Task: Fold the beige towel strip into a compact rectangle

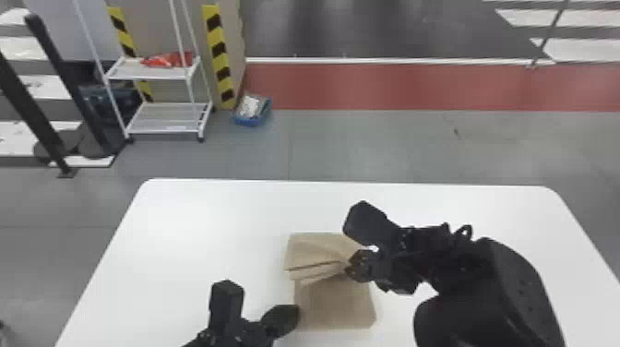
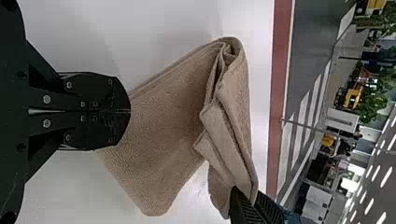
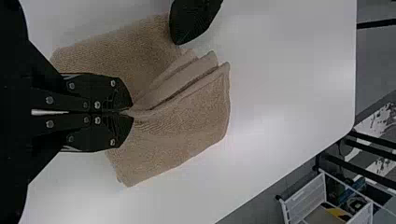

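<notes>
On the tabletop [image 1: 184,240], the beige towel strip [image 1: 334,304] lies partly folded; your right tool [image 3: 131,112] pinches its bunched layers; your left tool [image 2: 129,111] is pressed together near its edge; you seem mid-fold, so lay the flap flat before releasing.

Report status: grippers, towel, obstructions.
Right gripper pinching folded layers of beige towel strip. Left gripper shut at towel's left edge, grip unconfirmed. Towel partly folded, near panel spread on white table. Possible obstruction: left gripper.
</notes>
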Action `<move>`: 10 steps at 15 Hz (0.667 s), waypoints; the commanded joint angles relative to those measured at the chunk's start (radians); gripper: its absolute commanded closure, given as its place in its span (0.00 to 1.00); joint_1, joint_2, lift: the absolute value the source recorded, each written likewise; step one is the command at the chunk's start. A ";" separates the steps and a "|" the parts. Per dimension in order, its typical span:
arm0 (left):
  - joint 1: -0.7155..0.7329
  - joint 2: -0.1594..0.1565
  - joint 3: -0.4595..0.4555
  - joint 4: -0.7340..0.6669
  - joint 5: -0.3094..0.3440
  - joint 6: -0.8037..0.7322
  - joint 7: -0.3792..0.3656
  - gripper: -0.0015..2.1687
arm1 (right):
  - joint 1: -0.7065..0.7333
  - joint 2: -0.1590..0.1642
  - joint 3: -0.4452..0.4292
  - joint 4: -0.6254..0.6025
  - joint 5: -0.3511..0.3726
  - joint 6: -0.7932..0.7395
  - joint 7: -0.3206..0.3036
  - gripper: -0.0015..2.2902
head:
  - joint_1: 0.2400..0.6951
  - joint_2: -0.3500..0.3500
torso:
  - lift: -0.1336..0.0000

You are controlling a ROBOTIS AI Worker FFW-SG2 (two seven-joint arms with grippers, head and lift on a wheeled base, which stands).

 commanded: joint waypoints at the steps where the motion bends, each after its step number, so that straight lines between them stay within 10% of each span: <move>1: 0.000 0.000 -0.001 -0.001 0.000 0.000 0.000 0.79 | 0.042 0.001 0.012 -0.066 0.000 0.008 0.028 0.62 | 1.00 0.53 | 1.00; 10: 0.013 0.001 -0.011 -0.016 0.001 0.003 0.006 0.79 | 0.095 -0.031 0.021 0.019 0.026 -0.075 0.016 0.62 | 1.00 0.54 | 1.00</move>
